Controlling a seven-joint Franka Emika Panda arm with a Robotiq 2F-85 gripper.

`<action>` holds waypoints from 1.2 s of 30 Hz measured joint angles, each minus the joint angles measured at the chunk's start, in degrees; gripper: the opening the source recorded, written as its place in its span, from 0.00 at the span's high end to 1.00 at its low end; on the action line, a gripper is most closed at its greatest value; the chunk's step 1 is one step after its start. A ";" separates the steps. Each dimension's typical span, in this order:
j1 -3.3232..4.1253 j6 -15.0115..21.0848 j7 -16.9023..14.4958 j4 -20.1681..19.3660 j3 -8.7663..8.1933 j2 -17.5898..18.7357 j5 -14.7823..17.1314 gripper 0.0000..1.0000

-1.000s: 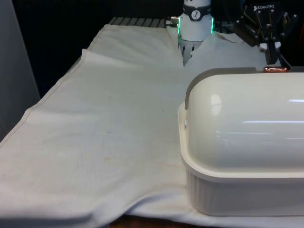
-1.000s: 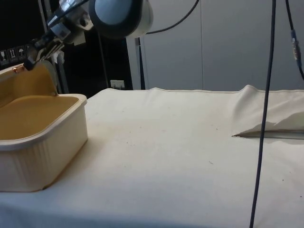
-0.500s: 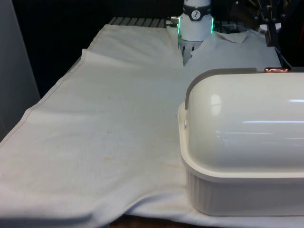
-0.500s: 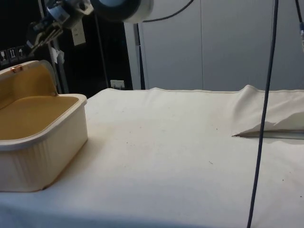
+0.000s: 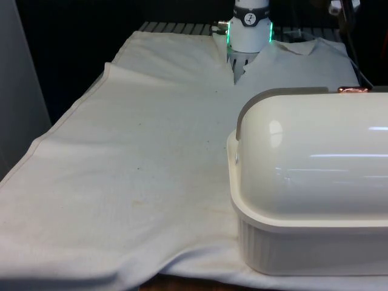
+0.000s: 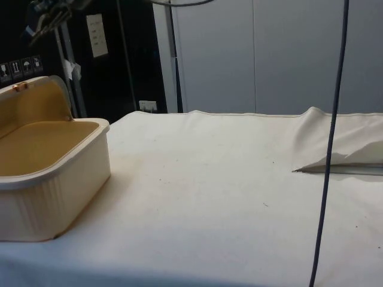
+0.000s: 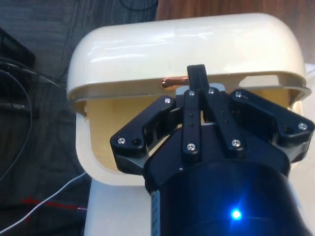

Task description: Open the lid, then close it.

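Note:
A cream bread box point(image 5: 303, 236) stands at the front view's right, its back to that camera. Its domed lid point(image 5: 315, 145) is rolled back, with a copper handle point(image 5: 353, 90) on its top edge. From the side, the box point(image 6: 54, 185) lies open, showing a yellowish inside point(image 6: 36, 140), and the lid point(image 6: 36, 104) stands behind it with the handle point(image 6: 21, 86) on top. My gripper point(image 6: 42, 15) hangs well above the handle, clear of it. In the wrist view the gripper point(image 7: 197, 73) is shut on nothing, above the handle point(image 7: 173, 82) and the lid point(image 7: 182, 46).
A white cloth point(image 5: 151, 157) covers the table. A raised fold point(image 6: 338, 149) lies at the side view's right. A dark cable point(image 6: 330, 155) hangs down in front of that camera. The robot's base point(image 5: 250, 27) stands at the table's far end.
My gripper has risen straight up from the lid's handle, from just above it to high over the box. The lid has stayed rolled back.

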 measured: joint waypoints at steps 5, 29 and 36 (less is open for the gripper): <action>0.00 -2.64 -0.74 1.32 0.06 -0.40 0.00 1.00; -0.06 -16.21 -2.98 5.56 0.06 -1.72 0.00 1.00; -0.06 -19.37 -3.32 6.30 0.06 -1.83 0.00 1.00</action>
